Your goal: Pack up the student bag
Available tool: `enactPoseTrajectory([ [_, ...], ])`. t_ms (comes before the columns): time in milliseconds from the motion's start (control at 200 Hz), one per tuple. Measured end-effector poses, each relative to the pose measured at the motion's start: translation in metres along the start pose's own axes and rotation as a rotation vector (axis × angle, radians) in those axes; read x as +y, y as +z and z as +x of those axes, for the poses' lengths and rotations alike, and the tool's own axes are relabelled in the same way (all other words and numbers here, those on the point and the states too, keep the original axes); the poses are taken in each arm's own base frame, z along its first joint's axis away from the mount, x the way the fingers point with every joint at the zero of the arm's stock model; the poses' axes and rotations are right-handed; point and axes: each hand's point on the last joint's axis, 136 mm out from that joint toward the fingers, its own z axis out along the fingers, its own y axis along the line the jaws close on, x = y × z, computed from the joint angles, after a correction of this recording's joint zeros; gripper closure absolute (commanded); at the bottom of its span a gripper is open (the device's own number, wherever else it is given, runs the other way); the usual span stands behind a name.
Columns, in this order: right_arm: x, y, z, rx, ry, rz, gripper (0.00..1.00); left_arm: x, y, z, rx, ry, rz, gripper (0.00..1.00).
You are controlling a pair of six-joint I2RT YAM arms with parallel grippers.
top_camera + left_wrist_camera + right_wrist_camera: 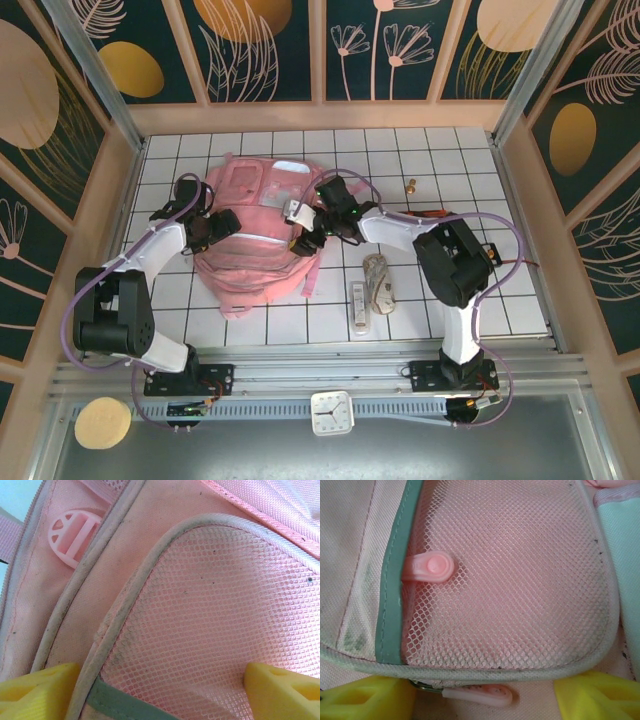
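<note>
Tiled table (450,160) carries student bag (250,265) — mesh pockets (510,580) showing.

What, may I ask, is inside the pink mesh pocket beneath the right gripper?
Through the pink mesh pocket of the large soft pink fabric backpack, only pink lining shows; the strip under its green trim is hidden.

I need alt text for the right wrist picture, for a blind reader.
A pink mesh pocket of the bag, seen close, with a pink zip pull at its green edge. The yellow fingers of the right gripper stand apart at the bottom corners.
</note>
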Motion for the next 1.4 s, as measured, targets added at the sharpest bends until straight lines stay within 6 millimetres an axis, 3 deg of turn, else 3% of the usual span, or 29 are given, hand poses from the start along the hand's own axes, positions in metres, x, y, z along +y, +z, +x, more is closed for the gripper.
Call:
enactPoseTrajectory([
  [155,0.008,0.003,0.001,0.015,-0.009,-0.016,0.49,0.0,0.0,0.0,-0.001,0.0,0.0,0.16],
  [490,0.017,0.007,0.009,0.043,-0.047,0.018,0.51,0.001,0.002,0.002,0.003,0.006,0.003,0.16],
  [731,0.02,0.008,0.011,0.046,-0.059,0.021,0.72,0.001,0.003,0.003,0.002,0.007,0.005,0.16],
  [951,0.024,0.007,0.012,0.047,-0.069,0.018,0.84,0.001,0.003,0.002,0.0,0.007,0.005,0.17],
  [1056,0.024,0.004,0.01,0.047,-0.077,0.021,1.0,0.001,0.003,0.002,0.0,0.007,0.006,0.17],
  [1111,0.025,0.002,0.009,0.05,-0.073,0.021,1.0,0.001,0.003,0.002,0.0,0.007,0.006,0.17],
  [1246,0.027,-0.004,0.01,0.073,-0.076,0.024,1.0,0.0,0.003,0.003,0.003,0.006,0.011,0.28],
  [1396,0.036,-0.008,0.015,0.118,-0.059,0.014,1.0,0.001,0.004,0.005,0.006,-0.025,0.036,0.49],
])
